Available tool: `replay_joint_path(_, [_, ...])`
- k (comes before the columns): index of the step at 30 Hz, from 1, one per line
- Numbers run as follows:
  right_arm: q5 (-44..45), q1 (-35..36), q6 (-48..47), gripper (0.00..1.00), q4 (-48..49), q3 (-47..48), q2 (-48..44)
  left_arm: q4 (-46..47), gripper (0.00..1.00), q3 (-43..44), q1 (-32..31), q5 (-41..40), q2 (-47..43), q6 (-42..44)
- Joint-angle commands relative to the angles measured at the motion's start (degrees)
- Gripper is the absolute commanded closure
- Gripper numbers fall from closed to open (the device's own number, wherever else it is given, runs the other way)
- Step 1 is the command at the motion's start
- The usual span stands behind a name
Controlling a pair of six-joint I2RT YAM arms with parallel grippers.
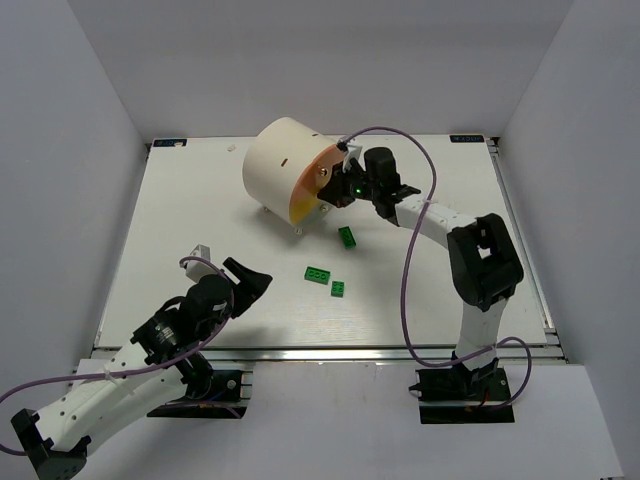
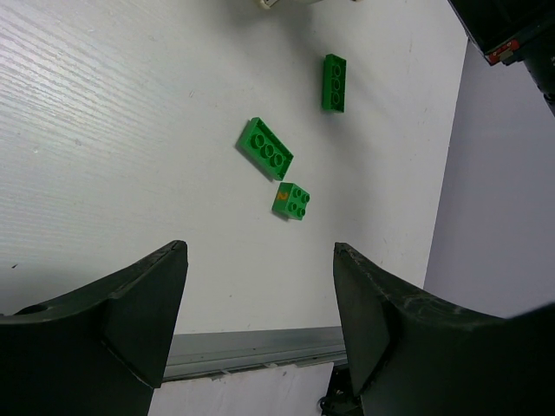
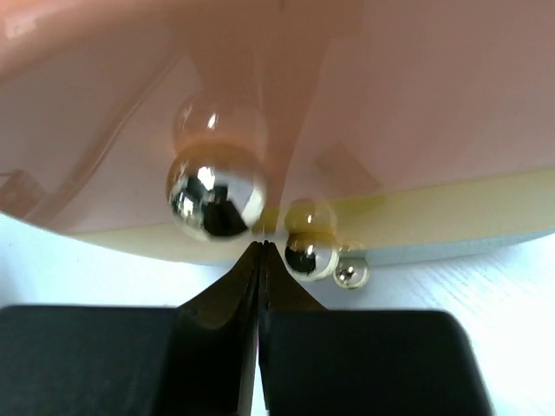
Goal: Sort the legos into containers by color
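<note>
Nearest, left gripper (image 2: 260, 250) gaping wide, empty, well short of the legos (image 1: 319, 274). Could skid one away if dropped off-centre. Farther off, right gripper (image 3: 260, 253) pinched shut on nothing, just under a brass knob (image 3: 217, 191) of the drum (image 1: 278, 158); could slip off. Three legos on the table (image 1: 190, 210): green, studded, flat
</note>
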Motion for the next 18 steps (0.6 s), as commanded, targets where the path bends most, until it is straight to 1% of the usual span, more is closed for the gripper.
replay_joint_path(1, [-1.49, -0.49, 0.34, 1.00, 2.17, -2.49, -4.39, -0.29, 0.22, 0.41, -0.19, -0.18, -0.08, 0.52])
replay_joint_path(2, [-1.75, -0.49, -0.10, 1.00, 2.08, -4.76, -5.79, -0.29, 0.22, 0.24, -0.19, -0.18, -0.17, 0.52])
replay_joint_path(5, [-3.24, -2.07, -1.77, 1.00, 1.21, -7.59, -7.82, 0.68, 0.22, -0.55, -0.19, 0.09, -0.43, 0.52])
replay_joint_path(6, [-4.03, -2.34, -1.95, 0.97, 0.94, -8.81, -7.91, 1.11, 0.22, -0.64, -0.19, 0.35, -0.26, 0.60])
replay_joint_path(7, [-4.47, -2.95, -2.03, 0.94, 0.42, -9.17, -8.00, 1.12, 0.22, -0.73, -0.19, 0.26, -0.08, 0.52])
replay_joint_path(8, [-4.91, -3.21, -2.04, 0.87, 0.24, -9.44, -7.74, 1.29, 0.22, -0.82, -0.19, 0.35, 0.10, 0.69])
replay_joint_path(10, [-5.79, -3.74, -1.77, 0.79, 0.15, -9.62, -7.04, 1.21, 0.22, -0.47, -0.19, 0.53, 0.53, 0.69])
replay_joint_path(11, [-6.14, -3.74, -1.77, 0.69, 0.41, -9.53, -6.16, 1.21, 0.22, -0.38, -0.19, 0.61, 0.97, 0.69])
replay_joint_path(12, [-6.41, -3.83, -1.60, 0.65, 0.41, -8.75, -5.46, 1.12, 0.22, -0.29, -0.19, 0.70, 1.15, 0.78])
replay_joint_path(13, [-6.41, -3.74, -1.60, 0.58, 0.24, -8.04, -3.80, 1.21, 0.22, -0.12, -0.19, 0.88, 1.24, 0.61])
replay_joint_path(16, [-6.76, -3.92, -0.37, 0.49, -0.81, -4.36, 0.33, 1.21, 0.22, 0.06, -0.19, 0.88, 1.68, 0.60])
replay_joint_path(18, [-7.29, -4.01, 0.07, 0.46, -1.61, -2.33, 2.36, 1.29, 0.22, 0.23, -0.19, 0.88, 1.86, 0.60])
